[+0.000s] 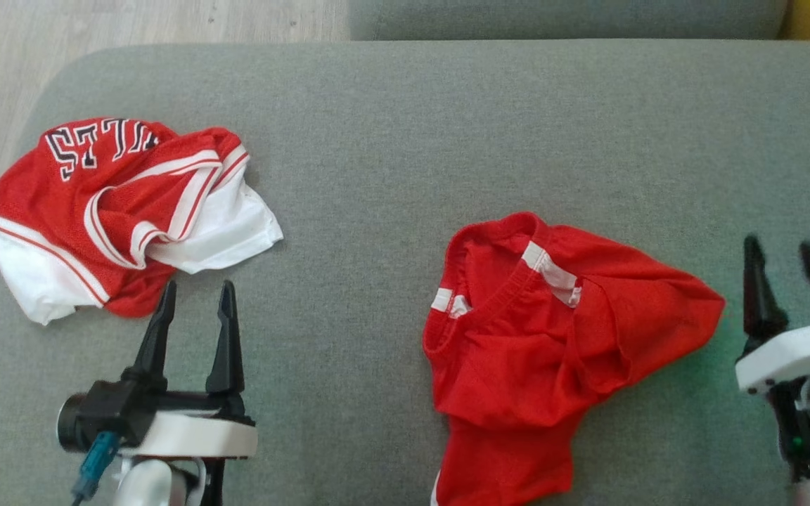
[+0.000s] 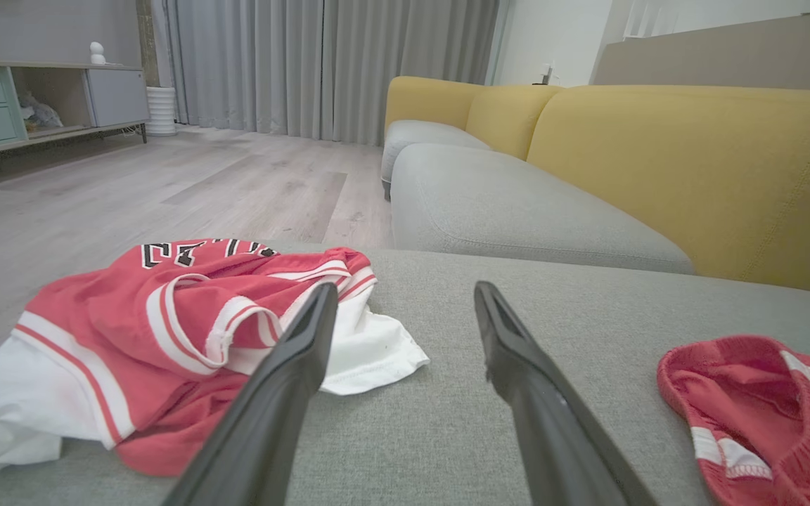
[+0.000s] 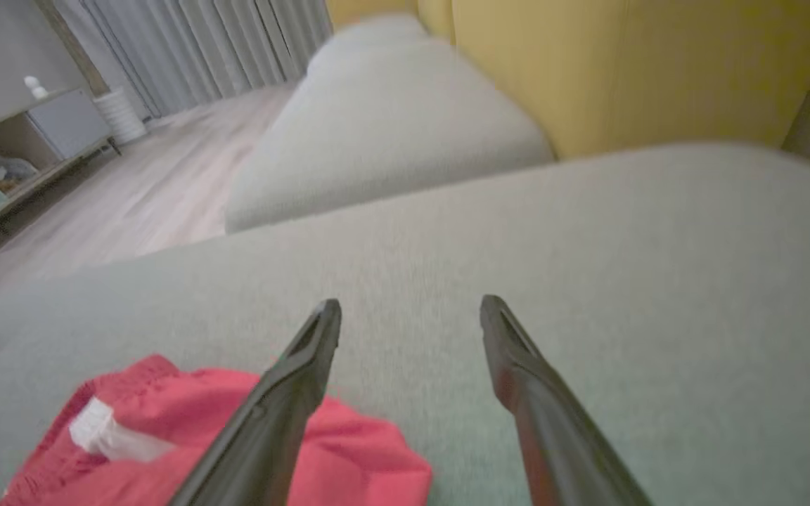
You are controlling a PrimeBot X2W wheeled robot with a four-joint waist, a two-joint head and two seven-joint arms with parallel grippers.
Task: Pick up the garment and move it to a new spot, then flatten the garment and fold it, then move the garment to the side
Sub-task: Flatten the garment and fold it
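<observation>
Nearest me, my left hand (image 1: 197, 288) and right hand (image 1: 779, 246) both stand spread, holding nothing, over the grey sofa seat (image 1: 405, 126); the red shorts lie crumpled between them, nearer the right; beyond the left hand a red-and-white jersey (image 1: 117, 204) is bunched; its black lettering (image 1: 95, 144) is creased, and I cannot read it whole.

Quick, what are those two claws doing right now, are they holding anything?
Left claw: open, holding nothing.
Right claw: open, holding nothing; the red garment lies beside it on the cushion.
</observation>
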